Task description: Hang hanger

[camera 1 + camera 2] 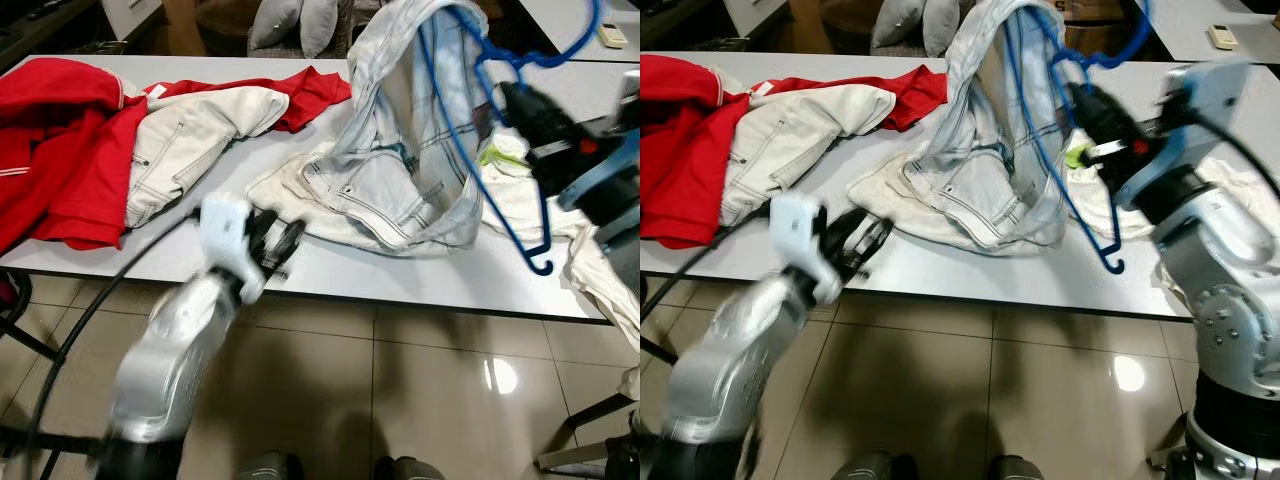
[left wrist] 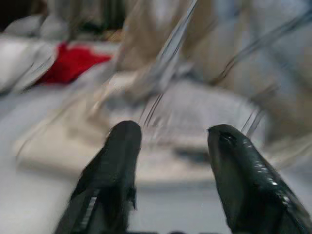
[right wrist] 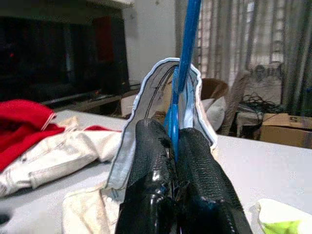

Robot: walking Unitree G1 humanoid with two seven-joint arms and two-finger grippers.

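A blue plastic hanger (image 1: 520, 150) is held up over the right part of the white table (image 1: 400, 275), with pale blue jeans (image 1: 400, 130) draped on it and their lower part resting on the table. My right gripper (image 1: 1092, 105) is shut on the blue hanger (image 3: 183, 58), its fingers (image 3: 195, 161) pressed together around the bar. My left gripper (image 1: 278, 243) hovers at the table's front edge, just left of the jeans, with its fingers (image 2: 122, 161) apart and nothing between them.
A red garment (image 1: 60, 150) and a cream jacket (image 1: 190, 140) lie on the table's left half. More white cloth (image 1: 520, 200) lies at the right end. Cushions (image 1: 300, 20) sit behind the table. A black cable (image 1: 110, 290) runs off the front edge. Tiled floor lies below.
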